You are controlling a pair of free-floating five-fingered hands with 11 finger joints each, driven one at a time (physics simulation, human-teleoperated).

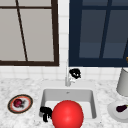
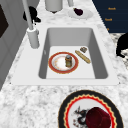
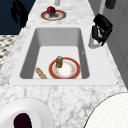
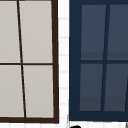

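My left hand (image 1: 45,113) hangs at the sink's front edge, just left of a big red ball (image 1: 67,114), fingers drooping loosely and holding nothing. It appears again at the counter's front (image 2: 122,45) (image 3: 18,12). My right hand (image 1: 75,73) hovers beside the faucet (image 1: 67,80), fingers curled; I cannot tell whether it touches it. The side views show this hand at the faucet too (image 2: 31,15) (image 3: 101,28). In the sink (image 2: 70,35) lies a red-rimmed plate (image 2: 56,62) with a small jar (image 2: 68,60) on it, beside a bread stick (image 2: 83,56).
A patterned plate (image 1: 27,103) with a dark red fruit (image 1: 18,103) sits on the left counter. On the right are a white plate (image 1: 113,111) with a purple vegetable (image 1: 121,108) and a grey canister (image 1: 123,82). A small brown piece (image 2: 83,49) lies in the sink.
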